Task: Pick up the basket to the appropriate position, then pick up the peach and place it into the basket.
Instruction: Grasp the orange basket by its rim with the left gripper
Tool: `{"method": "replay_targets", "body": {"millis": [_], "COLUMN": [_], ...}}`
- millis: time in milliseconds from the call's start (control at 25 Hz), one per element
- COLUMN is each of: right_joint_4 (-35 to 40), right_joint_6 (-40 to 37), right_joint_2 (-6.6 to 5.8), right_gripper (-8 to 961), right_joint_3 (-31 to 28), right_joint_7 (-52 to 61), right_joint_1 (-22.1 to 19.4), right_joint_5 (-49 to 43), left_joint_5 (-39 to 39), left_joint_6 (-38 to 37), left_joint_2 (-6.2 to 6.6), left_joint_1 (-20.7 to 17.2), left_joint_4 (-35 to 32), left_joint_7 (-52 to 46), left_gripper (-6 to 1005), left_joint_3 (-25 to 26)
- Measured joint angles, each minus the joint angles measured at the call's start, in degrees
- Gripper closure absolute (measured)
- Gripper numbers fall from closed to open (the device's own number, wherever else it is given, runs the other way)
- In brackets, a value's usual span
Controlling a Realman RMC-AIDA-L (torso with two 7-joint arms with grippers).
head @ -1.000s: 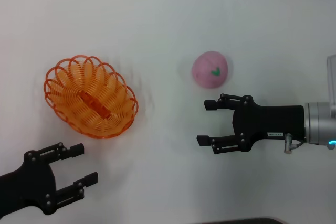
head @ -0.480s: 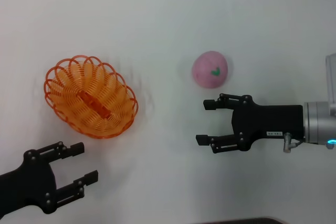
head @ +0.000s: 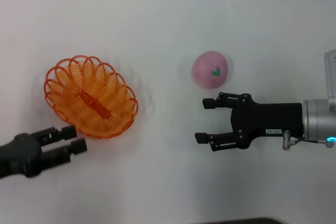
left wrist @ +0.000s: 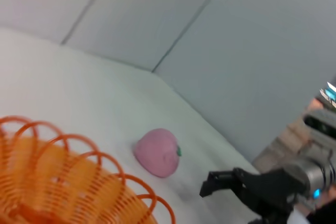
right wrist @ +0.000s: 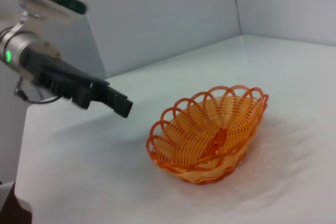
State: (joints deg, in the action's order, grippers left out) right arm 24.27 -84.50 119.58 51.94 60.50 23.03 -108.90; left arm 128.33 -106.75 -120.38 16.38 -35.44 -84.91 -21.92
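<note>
Head view: basket on the left of the worktop, upright, unheld, nothing inside. Oval, orange, woven of looped plastic wire with a scalloped rim; shallow, open side up, so ready to take fruit once set in place. Long axis running from far left to near right.

Peach well apart to the right and a little farther off, resting alone on the worktop. Round, matte pink, small green leaf mark facing up. Untouched by either arm.

Left gripper just near the basket's near-left rim, fingers turned so one sits almost over the other; a narrow gap showing between them, part open, holding nothing. Tips close to the rim but not seen touching it. Judged: lined up to nip the rim wire and carry the basket toward the peach, first step of the task not yet done.

Right gripper just near the peach on its near side, pointing left, fingers spread wide, empty. Judged: waiting beside the fruit for the basket to be moved.

Right wrist view: basket seen whole, left gripper off beside the rim, apart from it.

Left wrist view: basket rim in front, peach beyond, right gripper past that.
</note>
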Motion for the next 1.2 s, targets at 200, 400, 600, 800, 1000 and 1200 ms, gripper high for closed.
{"method": "replay_targets", "body": {"millis": [200,400,600,800,1000,1200], "right_joint_4": [0.0,0.2,0.8,0.8,1.1,2.1], "right_joint_6": [-0.1,-0.5,-0.6,-0.8,-1.4,-1.7], "right_joint_2": [-0.07,-0.13,-0.16,-0.24,-0.34,-0.26], "right_gripper": [29,28,28,29,28,29], "right_joint_3": [0.0,0.1,0.5,0.4,0.5,0.5], "right_joint_7": [0.2,0.3,1.3,1.5,1.6,1.8], "right_joint_1": [0.2,0.5,0.7,0.7,0.6,0.3], "right_joint_5": [-0.1,-0.1,-0.2,-0.3,-0.4,-1.1], "left_joint_5": [-0.2,0.3,1.6,4.7,10.3,11.8], "left_joint_6": [-1.1,0.8,3.3,9.3,14.3,15.3], "left_joint_2": [1.53,2.5,2.6,0.97,-2.57,-3.62], "left_joint_1": [2.6,4.9,6.2,6.4,6.4,6.4], "left_joint_4": [-0.5,-3.8,-9.3,-17.8,-29.7,-37.7], "left_joint_7": [-13.2,-28.2,-33.8,-38.1,-42.1,-43.8], "left_gripper": [362,363,365,366,366,367], "left_joint_3": [1.3,1.7,0.4,-5.8,-13.1,-20.1]}}
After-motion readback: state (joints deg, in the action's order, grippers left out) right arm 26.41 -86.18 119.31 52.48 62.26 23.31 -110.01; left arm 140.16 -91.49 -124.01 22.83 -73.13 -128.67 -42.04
